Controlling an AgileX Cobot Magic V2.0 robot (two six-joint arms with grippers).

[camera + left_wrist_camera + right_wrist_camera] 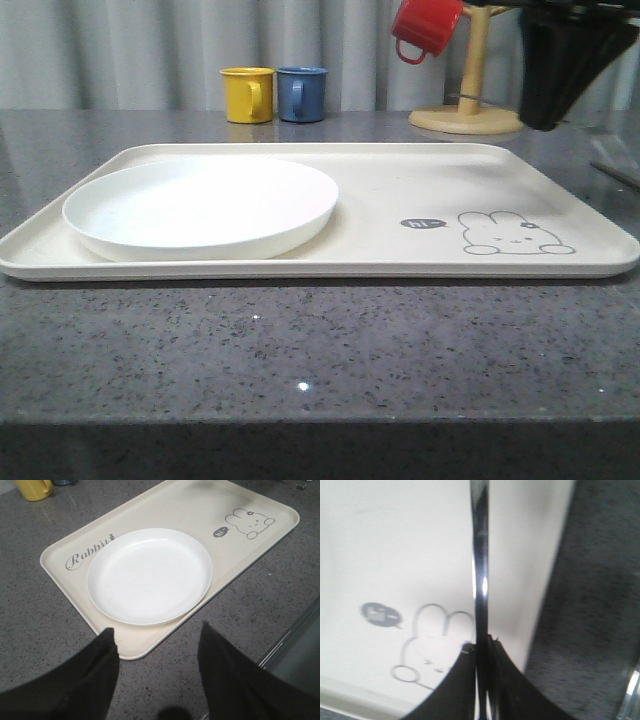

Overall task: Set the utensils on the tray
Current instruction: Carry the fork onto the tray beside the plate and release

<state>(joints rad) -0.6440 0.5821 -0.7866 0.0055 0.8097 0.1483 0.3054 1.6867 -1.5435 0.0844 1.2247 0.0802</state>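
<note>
Carrying step, by my reading: one utensil in hand, not yet set down. My right gripper (482,652) is clamped on a slim shiny metal utensil (481,570), the shaft running straight out from between my fingers; its far end is cut off by the frame, so I cannot tell fork, spoon or chopstick. In the right wrist view it hangs over the tray (400,190), above the bare area by the rabbit drawing (432,645), close to the tray's rim, with the grey counter (590,610) beyond. In the front view my right arm sits high above the tray's far corner on the rabbit side, clear of the surface. The white plate (200,205) already lies on the tray, at the end away from the rabbit. My left gripper (157,645) is spread wide, empty, hovering over the counter just off the tray corner nearest the plate. Next move, I judge: lower the utensil onto the open patch between plate and rabbit, keeping it inside the rim, then release.
</note>
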